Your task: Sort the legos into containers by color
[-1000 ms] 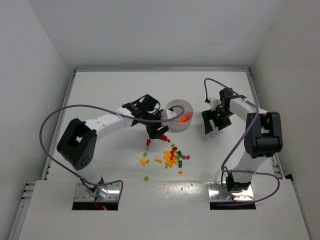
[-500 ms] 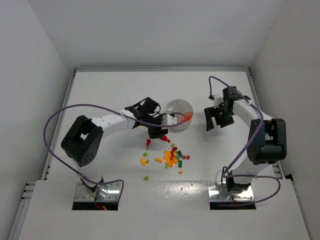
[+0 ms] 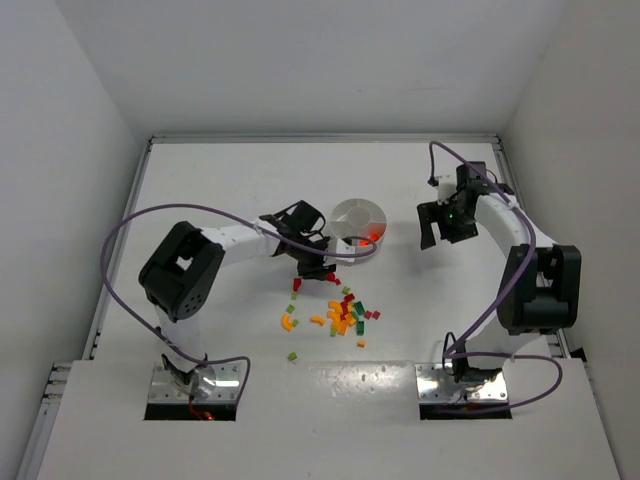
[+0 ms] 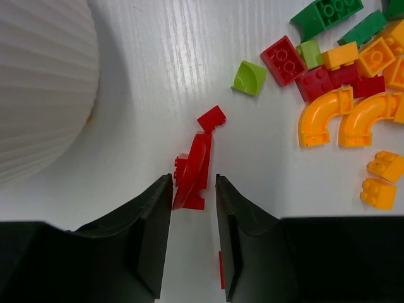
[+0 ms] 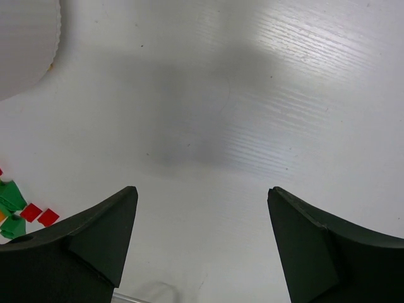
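Note:
The legos lie loose in a red, orange, yellow and green pile (image 3: 345, 312) in front of the round white dish (image 3: 347, 208), whose compartments are the containers. One compartment holds red and orange pieces (image 3: 372, 237). My left gripper (image 4: 194, 183) is low on the table beside the dish wall (image 4: 38, 82). Its jaws are narrowly open around the near end of a long red lego (image 4: 196, 161). The left finger touches it and a thin gap shows at the right finger. My right gripper (image 5: 202, 189) hangs wide open over bare table, right of the dish, with nothing in it.
A small red brick (image 4: 211, 118) lies just beyond the long red lego. A light green wedge (image 4: 249, 77) and orange curved pieces (image 4: 325, 117) lie to its right. Stray legos (image 3: 292, 355) sit nearer the arm bases. White walls enclose the table.
My left gripper has lowered toward the table by the dish and its jaws have narrowed around the red lego. My right arm has swung up and away to the right, still open.

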Controlling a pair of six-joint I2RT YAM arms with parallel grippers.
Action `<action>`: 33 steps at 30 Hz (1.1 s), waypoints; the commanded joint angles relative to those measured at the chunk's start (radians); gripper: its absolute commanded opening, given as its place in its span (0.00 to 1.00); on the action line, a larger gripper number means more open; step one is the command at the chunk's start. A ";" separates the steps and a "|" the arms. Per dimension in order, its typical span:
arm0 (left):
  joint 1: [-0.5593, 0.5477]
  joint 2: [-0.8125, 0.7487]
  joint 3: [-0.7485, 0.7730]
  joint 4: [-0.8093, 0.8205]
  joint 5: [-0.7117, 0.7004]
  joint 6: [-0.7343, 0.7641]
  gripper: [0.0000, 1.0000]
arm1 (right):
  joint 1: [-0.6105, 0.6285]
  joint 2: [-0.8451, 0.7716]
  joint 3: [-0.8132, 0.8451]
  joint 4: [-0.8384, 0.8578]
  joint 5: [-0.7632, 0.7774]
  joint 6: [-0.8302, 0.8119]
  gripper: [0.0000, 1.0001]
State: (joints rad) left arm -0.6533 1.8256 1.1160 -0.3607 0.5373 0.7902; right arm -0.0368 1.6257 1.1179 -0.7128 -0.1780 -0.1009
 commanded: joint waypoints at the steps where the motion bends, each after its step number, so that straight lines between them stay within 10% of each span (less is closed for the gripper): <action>1: -0.003 0.027 0.051 -0.021 0.062 0.060 0.39 | -0.014 -0.036 0.036 -0.008 0.014 0.004 0.83; 11: -0.012 0.023 0.085 -0.072 0.061 0.069 0.15 | -0.023 -0.055 0.014 -0.008 0.014 0.004 0.83; 33: 0.047 -0.045 0.442 -0.346 0.067 0.193 0.08 | -0.032 -0.027 0.037 0.001 -0.014 0.004 0.83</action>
State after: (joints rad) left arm -0.6292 1.7420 1.5154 -0.6731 0.5835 0.9123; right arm -0.0639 1.6089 1.1206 -0.7197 -0.1761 -0.1009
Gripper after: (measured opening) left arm 0.273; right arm 0.838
